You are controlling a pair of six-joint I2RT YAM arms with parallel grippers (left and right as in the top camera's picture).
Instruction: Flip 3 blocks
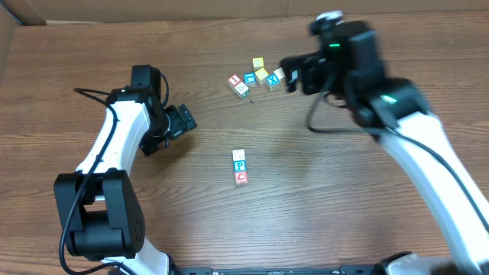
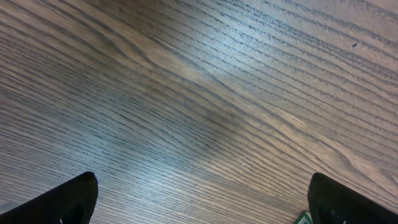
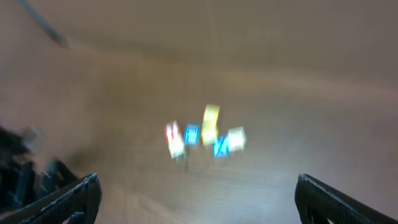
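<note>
White arms (image 1: 114, 141), black joints (image 1: 103, 218), black cables (image 1: 92, 93)

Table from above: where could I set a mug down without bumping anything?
The widest bare tabletop lies between the row of three blocks and the right arm. Another open patch sits between that row and the left tool. It is crowded toward the far side, where the cube cluster sits just beside the open right tool.

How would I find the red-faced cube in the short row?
Mid-table on the brown wooden table, three wooden cubes form a line. The red-faced cube ends it, farthest from the scattered cube cluster; the others are blue-lettered and pale.
</note>
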